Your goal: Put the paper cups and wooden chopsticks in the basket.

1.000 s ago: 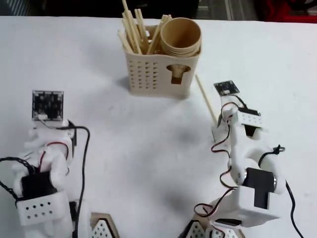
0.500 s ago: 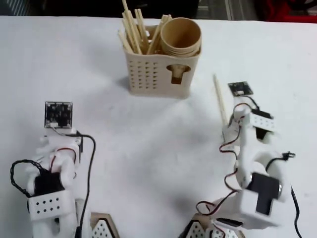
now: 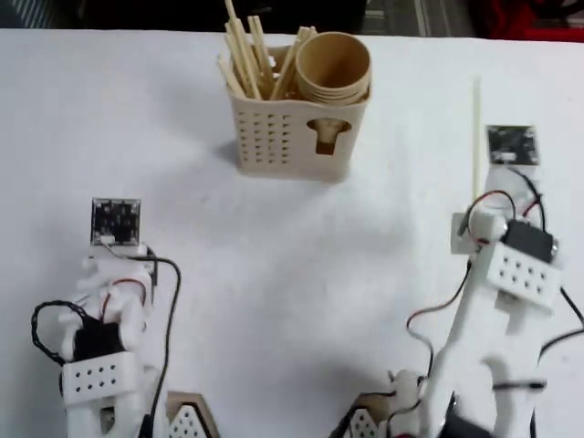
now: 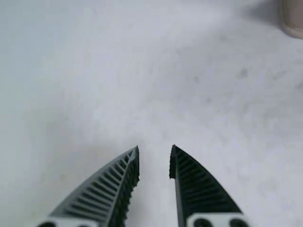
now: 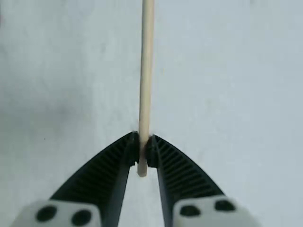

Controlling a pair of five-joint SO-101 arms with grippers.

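The right tool (image 5: 143,146) pinches a chopstick (image 5: 147,71) by its end, so it may pivot or slip before reaching the basket (image 3: 292,137) at upper centre. The left tool (image 4: 154,156) gapes narrowly, empty.

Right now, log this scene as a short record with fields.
basket: upright at the far middle of the table
cups: stacked inside the basket
chopsticks: bundle standing in the basket beside the cups
chopstick: outside the basket, gripped near one end
right jaws: shut on the chopstick
left jaws: open, nothing between them, over bare table
remaining: the held chopstick is not yet in the basket
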